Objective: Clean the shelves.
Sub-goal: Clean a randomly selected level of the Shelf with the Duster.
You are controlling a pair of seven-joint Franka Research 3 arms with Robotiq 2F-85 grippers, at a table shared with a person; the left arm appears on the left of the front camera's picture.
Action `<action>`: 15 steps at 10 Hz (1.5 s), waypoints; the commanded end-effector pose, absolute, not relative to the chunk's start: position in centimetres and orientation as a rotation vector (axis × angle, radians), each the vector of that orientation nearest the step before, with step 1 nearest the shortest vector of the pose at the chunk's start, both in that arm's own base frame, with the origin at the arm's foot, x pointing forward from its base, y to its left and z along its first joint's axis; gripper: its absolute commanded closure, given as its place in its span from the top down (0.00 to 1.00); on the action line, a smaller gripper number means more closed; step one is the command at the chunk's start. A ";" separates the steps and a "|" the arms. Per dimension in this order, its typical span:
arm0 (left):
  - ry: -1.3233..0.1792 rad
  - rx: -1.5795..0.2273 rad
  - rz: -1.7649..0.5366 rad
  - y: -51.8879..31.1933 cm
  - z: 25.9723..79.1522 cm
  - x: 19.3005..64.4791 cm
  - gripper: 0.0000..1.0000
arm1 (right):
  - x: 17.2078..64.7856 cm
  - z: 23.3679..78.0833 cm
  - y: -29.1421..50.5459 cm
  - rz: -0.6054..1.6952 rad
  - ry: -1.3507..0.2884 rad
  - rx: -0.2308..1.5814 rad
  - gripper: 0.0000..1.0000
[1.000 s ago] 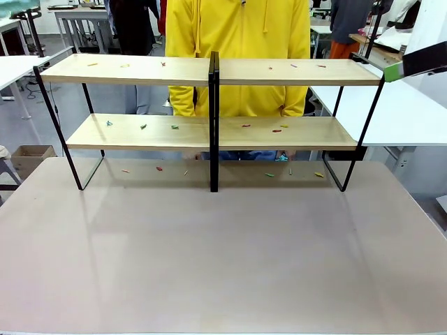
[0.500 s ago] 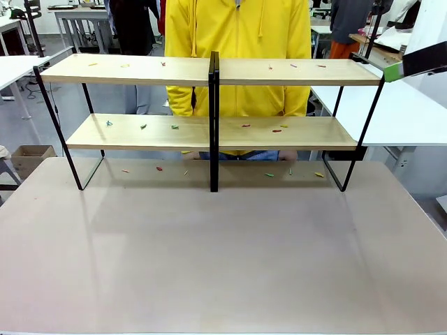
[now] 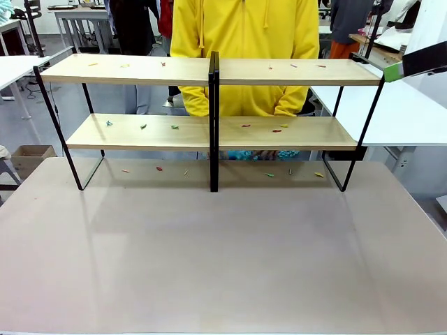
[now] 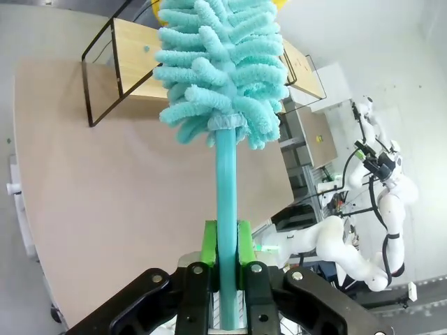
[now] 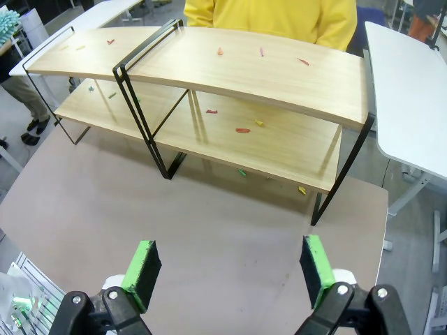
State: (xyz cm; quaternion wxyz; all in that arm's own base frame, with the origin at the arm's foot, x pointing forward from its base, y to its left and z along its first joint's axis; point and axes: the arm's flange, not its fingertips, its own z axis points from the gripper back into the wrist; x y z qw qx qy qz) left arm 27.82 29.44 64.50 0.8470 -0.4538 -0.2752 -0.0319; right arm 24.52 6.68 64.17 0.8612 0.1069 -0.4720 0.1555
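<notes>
Left pincer [image 4: 227, 241] clamping duster [image 4: 220, 70], shelves [image 4: 133, 63] well beyond

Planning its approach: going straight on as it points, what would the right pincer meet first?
Probably the shelves' lower board near its front edge, beside the black post; nothing stands nearer the open right pincer. Depth is unclear: possibly the table just before it.

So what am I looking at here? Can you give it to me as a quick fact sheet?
Shelves: two wooden boards in a black frame
Mess: small coloured scraps on both boards and the table beneath
Left gripper: shut on a teal fluffy duster
Right gripper: open, empty
Person: yellow hoodie, standing behind the shelves
</notes>
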 end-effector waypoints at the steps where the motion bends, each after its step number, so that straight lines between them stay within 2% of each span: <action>1: -0.585 -0.960 -0.083 29.9 64.6 27.3 0.00 | 24.5 64.2 6.6 0.329 -0.988 0.225 1.00; 4: -0.585 -0.960 -0.083 29.9 64.6 27.3 0.00 | 24.5 64.2 6.6 0.329 -0.988 0.225 1.00; 5: -0.583 -0.958 -0.061 29.7 64.4 27.6 0.13 | 24.5 64.2 6.6 0.329 -0.988 0.225 1.00; 6: -0.594 -0.963 -0.077 29.0 65.9 27.0 0.13 | 24.5 64.2 6.6 0.329 -0.988 0.225 1.00; 10: -0.557 -0.964 0.051 15.6 74.3 29.6 0.13 | 24.5 64.2 6.6 0.329 -0.988 0.225 1.00; 13: -0.514 -0.932 0.136 1.6 75.5 28.2 0.13 | 24.5 64.2 6.6 0.329 -0.988 0.225 1.00; 14: -0.467 -1.016 0.148 1.4 76.3 28.0 0.13 | 24.5 64.2 6.6 0.329 -0.988 0.225 1.00; 15: -0.502 -0.913 0.094 3.6 77.2 28.8 0.13 | 24.5 64.2 6.6 0.329 -0.988 0.225 1.00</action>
